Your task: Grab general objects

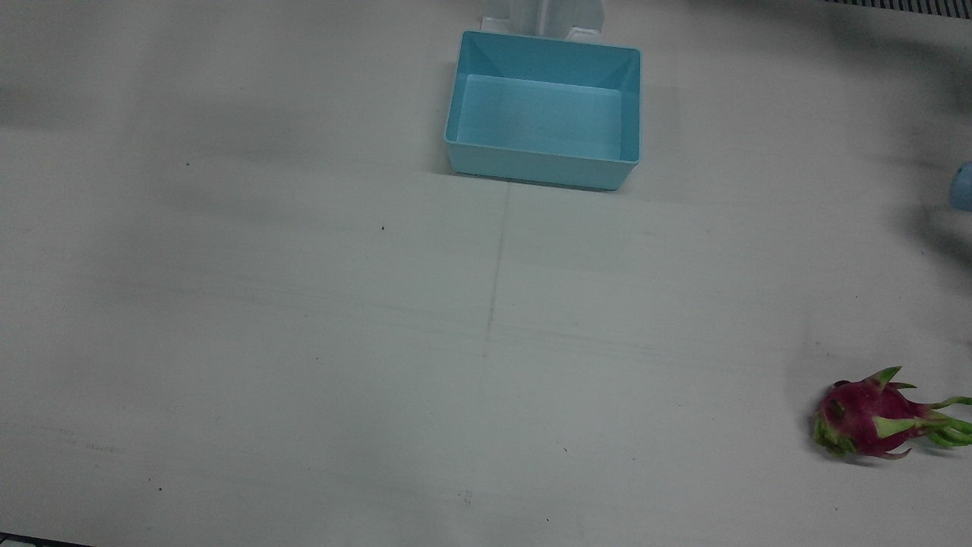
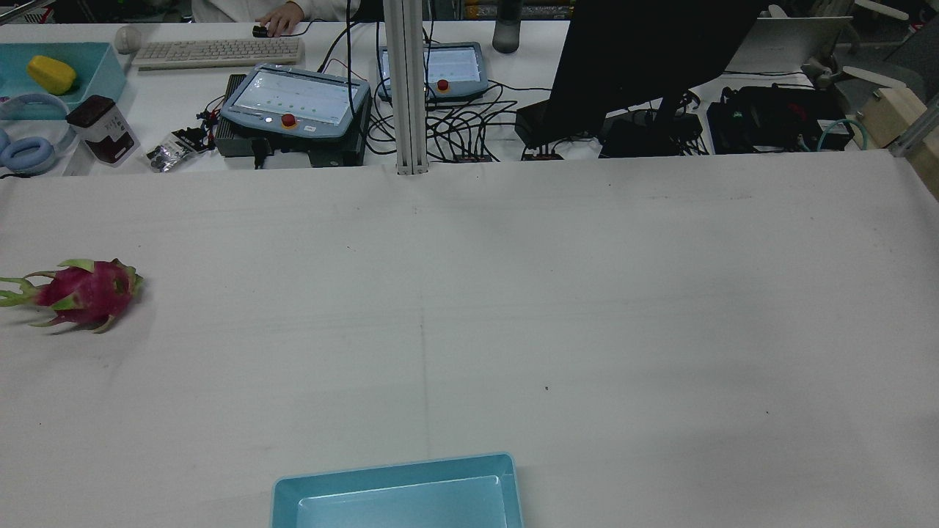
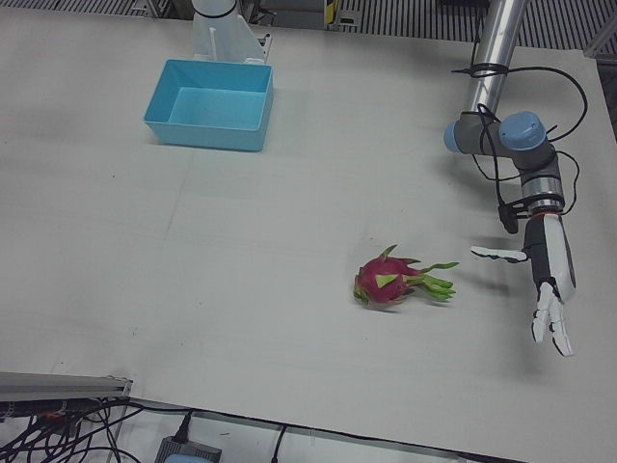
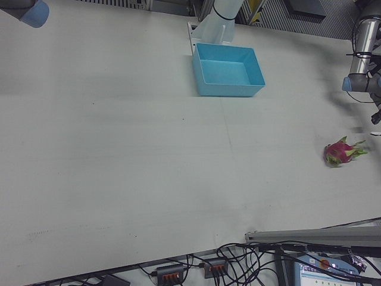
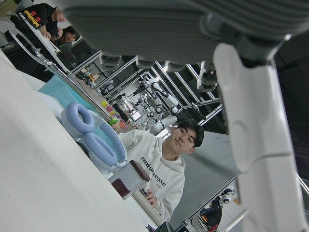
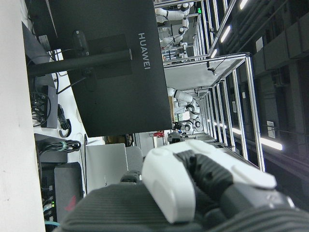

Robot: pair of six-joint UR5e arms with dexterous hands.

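We saw the dragon fruit (image 3: 388,283) lying alone on the white table (image 1: 304,342), close to its left edge and well apart from the empty blue bin (image 1: 543,110). Our left hand (image 3: 549,280) hovered beside the fruit, fingers spread wide, holding nothing. We could not tell our right hand's (image 6: 193,179) state.

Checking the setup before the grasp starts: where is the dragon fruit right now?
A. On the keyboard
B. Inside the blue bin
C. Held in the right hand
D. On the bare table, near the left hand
D: the dragon fruit lies on the table, apart from the open left hand; the blue bin is empty.
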